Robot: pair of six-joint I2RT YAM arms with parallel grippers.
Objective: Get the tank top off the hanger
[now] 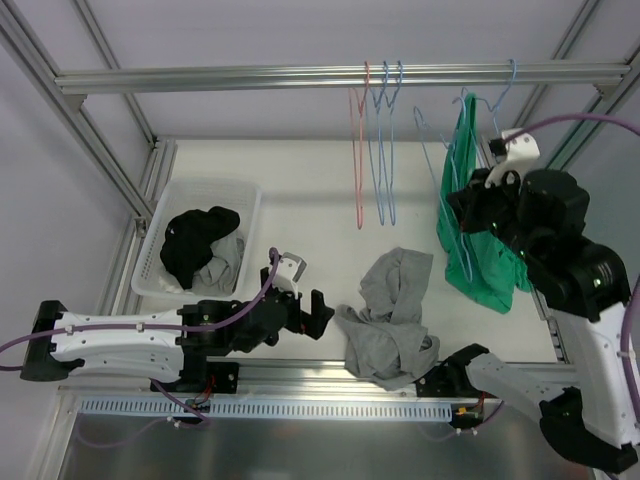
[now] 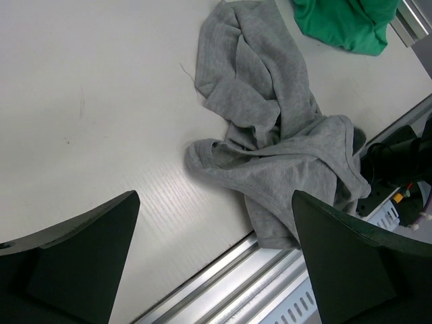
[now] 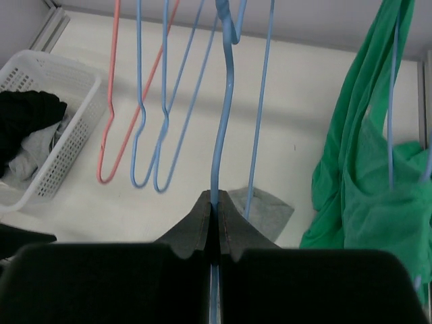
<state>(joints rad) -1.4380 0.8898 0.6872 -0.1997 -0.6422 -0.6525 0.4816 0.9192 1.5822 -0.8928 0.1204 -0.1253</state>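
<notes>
A green tank top (image 1: pixel 472 255) hangs at the right from the rail (image 1: pixel 250 78), with a blue hanger wire (image 3: pixel 391 101) running through it; it also shows in the right wrist view (image 3: pixel 378 196). My right gripper (image 1: pixel 468 205) is raised close to it. In the right wrist view it (image 3: pixel 217 202) is shut on a thin blue hanger wire (image 3: pixel 223 121). I cannot tell whether this wire belongs to the tank top's hanger. My left gripper (image 1: pixel 320 312) is open and empty, low over the table (image 2: pixel 101 101) near its front edge.
A grey garment (image 1: pixel 395 310) lies crumpled on the table between the arms, also in the left wrist view (image 2: pixel 270 135). A red hanger (image 1: pixel 358 150) and two blue ones (image 1: pixel 385 150) hang empty. A white basket (image 1: pixel 170 205) with dark clothes (image 1: pixel 195 245) stands at the left.
</notes>
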